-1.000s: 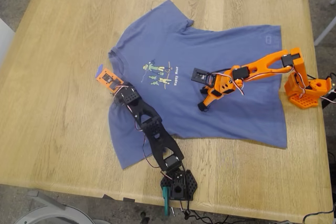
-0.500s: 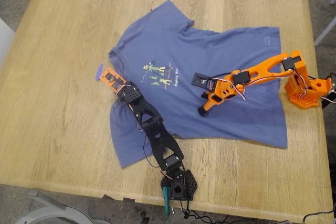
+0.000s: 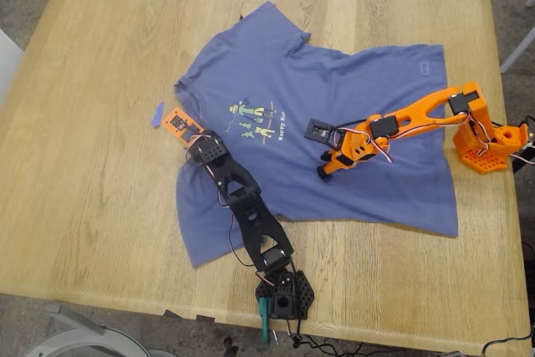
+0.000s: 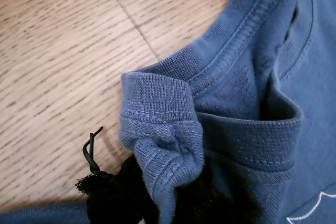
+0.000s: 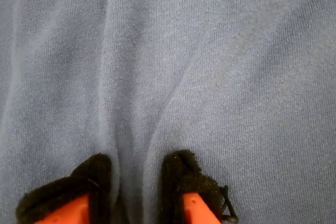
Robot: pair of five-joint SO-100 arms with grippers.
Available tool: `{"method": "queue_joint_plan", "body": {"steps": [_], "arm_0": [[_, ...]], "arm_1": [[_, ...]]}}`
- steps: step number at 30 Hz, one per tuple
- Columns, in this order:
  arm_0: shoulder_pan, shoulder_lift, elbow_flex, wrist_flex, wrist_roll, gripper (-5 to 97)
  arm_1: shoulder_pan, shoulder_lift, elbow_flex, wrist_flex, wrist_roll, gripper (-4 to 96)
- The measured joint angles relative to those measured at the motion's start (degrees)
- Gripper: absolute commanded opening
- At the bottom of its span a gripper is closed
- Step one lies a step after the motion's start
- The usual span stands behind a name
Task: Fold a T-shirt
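My first gripper (image 4: 157,203): black-padded jaws clenched on a bunched fold of the ribbed collar, with bare wood just beyond the fold.
Near arm: black, based at the near edge of the light wooden table (image 3: 100,206), reaching up to the neckline on the shirt's side toward the exterior view's left.
The slate-blue short-sleeved cotton T-shirt with a small green-and-yellow figure print (image 3: 351,81): spread mostly flat at mid-table, print up, long axis running collar to hem from the exterior view's left to its right.
My second gripper (image 5: 137,187): orange jaws with black pads pressed down on the shirt's plain body, a ridge of cloth raised between them; probably pinched, though the close view leaves it unsure.
Far arm: orange, based at the table's right edge, its jaws on the body cloth right of the print.
Key relation: the two grasps sit well apart along the shirt's long axis; the hem lies nearer the orange arm's base.
Small blue scrap (image 3: 156,114): on bare wood just beside the collar, apart from the shirt.
Hidden: the near sleeve lies partly under the black arm; the collar pinch is not visible in the exterior view.
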Motion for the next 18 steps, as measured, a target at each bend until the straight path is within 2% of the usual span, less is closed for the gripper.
{"method": "queue_joint_plan", "body": {"steps": [6,18], "arm_0": [[1.14,1.93,1.14,2.11,0.00,0],[2.64,9.23,10.63,2.90,-0.26,0]], "arm_1": [[0.00,0.00,1.32,2.20,0.00,15.1],[2.20,-0.53,2.72,7.47,0.35,2.0]]}}
